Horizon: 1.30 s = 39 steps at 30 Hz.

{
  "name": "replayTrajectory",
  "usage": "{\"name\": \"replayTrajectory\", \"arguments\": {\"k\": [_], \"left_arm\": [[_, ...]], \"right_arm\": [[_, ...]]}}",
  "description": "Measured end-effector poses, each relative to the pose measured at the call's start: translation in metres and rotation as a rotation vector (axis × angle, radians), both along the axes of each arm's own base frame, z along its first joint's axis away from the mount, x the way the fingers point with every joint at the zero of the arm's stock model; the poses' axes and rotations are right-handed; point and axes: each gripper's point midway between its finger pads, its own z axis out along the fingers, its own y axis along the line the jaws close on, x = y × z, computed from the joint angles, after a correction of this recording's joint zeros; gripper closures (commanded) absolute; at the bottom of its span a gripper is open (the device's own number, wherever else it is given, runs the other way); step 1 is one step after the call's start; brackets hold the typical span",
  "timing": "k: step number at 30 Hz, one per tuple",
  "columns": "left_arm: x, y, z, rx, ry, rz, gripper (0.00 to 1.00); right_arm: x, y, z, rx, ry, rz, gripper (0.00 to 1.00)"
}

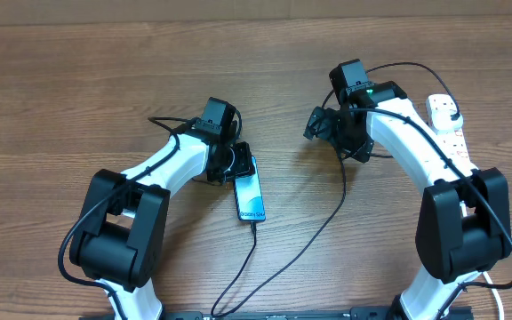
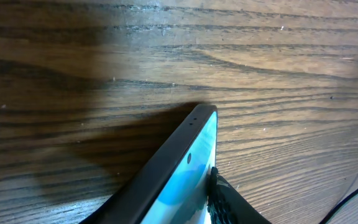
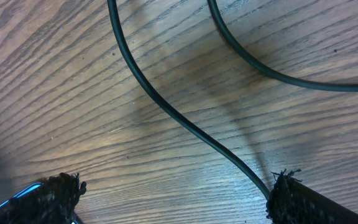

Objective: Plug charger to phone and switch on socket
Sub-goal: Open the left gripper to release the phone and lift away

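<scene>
The phone [image 1: 250, 196] lies on the wooden table with its light-blue screen up. My left gripper [image 1: 231, 165] is part open over its far end. In the left wrist view the phone [image 2: 191, 155] fills the space between the fingers [image 2: 179, 208]. The thin black charger cable [image 1: 327, 209] joins the phone's near end, loops toward the table's front edge and runs up under my right arm. My right gripper [image 1: 318, 124] is open and empty above bare wood [image 3: 176, 193], and the cable [image 3: 166, 106] passes close by its right finger. The white socket strip [image 1: 450, 133] lies at the far right with a dark plug [image 1: 449, 111] in its far end.
The right arm's white link lies over part of the socket strip. A second loop of black cable [image 3: 272, 68] crosses the top of the right wrist view. Bare wood lies between the two arms.
</scene>
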Motion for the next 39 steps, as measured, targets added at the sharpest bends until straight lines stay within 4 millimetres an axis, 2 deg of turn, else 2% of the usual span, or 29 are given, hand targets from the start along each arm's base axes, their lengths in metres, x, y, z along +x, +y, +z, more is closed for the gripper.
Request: {"name": "replayTrajectory", "arguments": {"k": [12,18,28,29,31,32,35,39], "left_arm": [[-0.001,0.0,0.0,-0.003,0.002,-0.001,0.61],[-0.001,-0.001,0.001,-0.006,0.004,-0.002,0.55],[-0.002,0.0,0.001,-0.004,0.007,-0.002,0.57],[-0.002,0.0,0.001,-0.003,0.007,-0.002,0.55],[-0.002,0.0,0.001,-0.004,0.008,-0.001,0.09],[-0.002,-0.001,0.002,-0.005,0.006,-0.003,0.0],[0.001,-0.006,0.012,-0.029,-0.015,-0.007,0.0],[0.002,-0.006,0.013,-0.027,-0.019,-0.008,0.01]], "right_arm": [[0.0,0.0,0.0,0.0,0.0,0.0,0.0],[0.0,0.0,0.0,0.0,0.0,0.0,0.0],[0.0,0.0,0.0,0.0,0.0,0.0,0.0],[0.0,0.0,0.0,0.0,0.0,0.0,0.0],[0.0,0.0,0.0,0.0,0.0,0.0,0.0],[0.0,0.0,0.0,0.0,0.0,0.0,0.0],[0.0,0.0,0.0,0.0,0.0,0.0,0.0],[0.0,0.0,0.0,0.0,0.0,0.0,0.0]]}}
